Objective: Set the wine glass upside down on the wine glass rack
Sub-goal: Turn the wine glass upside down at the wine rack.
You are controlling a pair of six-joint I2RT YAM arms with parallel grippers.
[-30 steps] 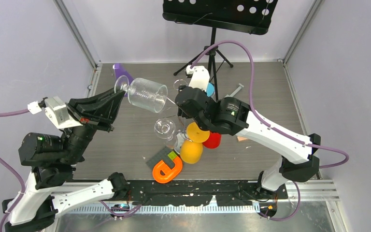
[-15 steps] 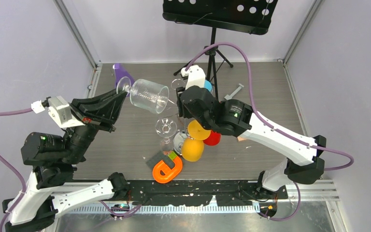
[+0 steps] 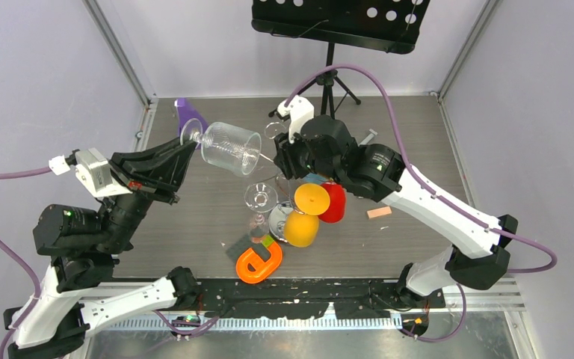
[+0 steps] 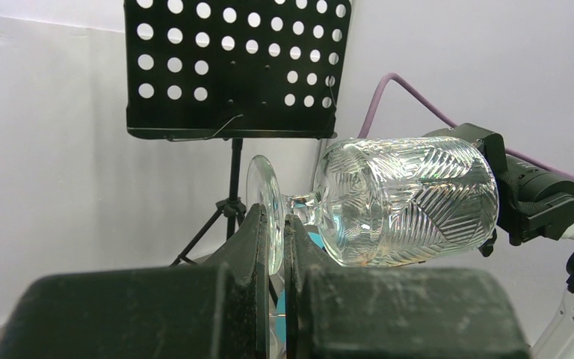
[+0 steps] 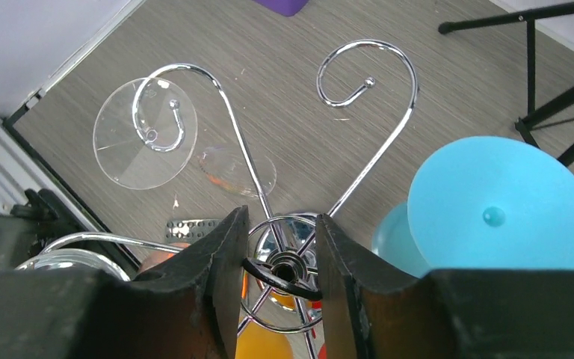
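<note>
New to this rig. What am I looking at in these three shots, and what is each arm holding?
Two robot arms bolted to the table's near edge. The wide shot comes from a fixed camera above and behind them; the other two come from cameras on each wrist, looking past the fingers.

The left tool is shut on the foot of a cut-crystal wine glass, held sideways in the air, seen close up in the left wrist view.

The right tool straddles the top hub of the chrome wine glass rack; a firm grip is not clear. Coloured plastic glasses already hang upside down: orange, red, light blue.

On the table: an orange horseshoe toy and a black music stand at the back.
</note>
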